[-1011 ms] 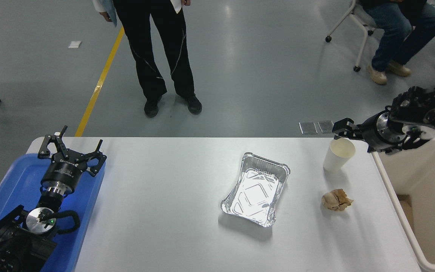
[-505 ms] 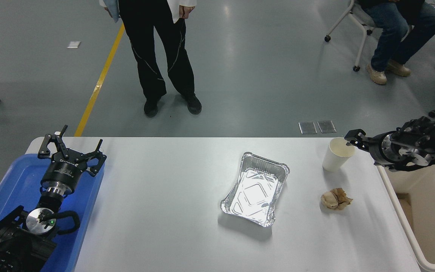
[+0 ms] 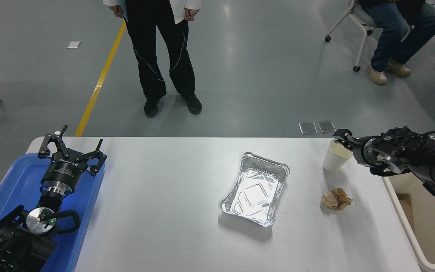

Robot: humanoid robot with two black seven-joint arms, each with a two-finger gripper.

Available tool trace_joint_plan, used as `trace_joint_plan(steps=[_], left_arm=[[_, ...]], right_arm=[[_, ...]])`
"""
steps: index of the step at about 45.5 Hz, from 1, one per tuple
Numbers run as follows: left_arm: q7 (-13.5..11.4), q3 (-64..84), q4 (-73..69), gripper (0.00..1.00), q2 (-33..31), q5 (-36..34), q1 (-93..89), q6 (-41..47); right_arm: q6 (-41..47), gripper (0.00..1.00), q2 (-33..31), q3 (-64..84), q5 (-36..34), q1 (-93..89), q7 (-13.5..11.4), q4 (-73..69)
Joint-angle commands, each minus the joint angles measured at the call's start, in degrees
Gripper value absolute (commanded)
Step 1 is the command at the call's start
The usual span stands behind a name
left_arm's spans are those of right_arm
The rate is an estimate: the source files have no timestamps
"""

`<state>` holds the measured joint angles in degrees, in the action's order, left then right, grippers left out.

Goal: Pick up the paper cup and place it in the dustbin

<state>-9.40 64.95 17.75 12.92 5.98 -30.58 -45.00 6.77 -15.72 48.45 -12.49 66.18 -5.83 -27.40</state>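
Note:
The white paper cup [image 3: 333, 160] stands upright on the white table [image 3: 164, 196] near its far right corner. My right gripper [image 3: 344, 139] comes in from the right edge and sits at the cup's far right rim, touching or just above it. Its jaws stand open. The cream-white dustbin [image 3: 397, 202] stands against the table's right edge, partly under my right arm. My left gripper [image 3: 72, 151] is parked open and empty over the blue tray [image 3: 13, 181] at the lower left.
A silver foil tray [image 3: 256, 187] lies in the middle of the table. A crumpled tan paper wad [image 3: 336, 199] lies just in front of the cup. A person stands beyond the far edge; another sits at the top right.
My right arm has dropped lower and reached in, so the gripper tip now sits at the cup's rim. The cup has not moved. The standing person shifted slightly.

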Motion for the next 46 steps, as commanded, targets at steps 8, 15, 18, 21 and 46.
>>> trace_joint_plan(steps=[8, 15, 18, 21, 46], left_arm=[[0.00, 0.00, 0.00, 0.99, 0.00, 0.00, -0.01, 0.00], [0.00, 0.00, 0.00, 0.99, 0.00, 0.00, -0.01, 0.00], [0.00, 0.00, 0.00, 0.99, 0.00, 0.00, -0.01, 0.00], [0.00, 0.00, 0.00, 0.99, 0.00, 0.00, -0.01, 0.00], [0.09, 0.00, 0.00, 0.99, 0.00, 0.00, -0.01, 0.00]], right_arm=[[-1.76, 0.63, 0.52, -0.37, 0.10, -2.29, -0.32, 1.39], [-1.68, 0.19, 0.34, -0.81, -0.08, -2.99, -0.32, 0.86], [-1.41, 0.04, 0.25, -0.81, -0.16, -2.99, -0.32, 0.60], [-1.32, 0.00, 0.25, -0.81, -0.43, -2.99, -0.32, 0.51], [-1.06, 0.00, -3.87, 0.51, -1.40, 3.07, -0.58, -10.12]])
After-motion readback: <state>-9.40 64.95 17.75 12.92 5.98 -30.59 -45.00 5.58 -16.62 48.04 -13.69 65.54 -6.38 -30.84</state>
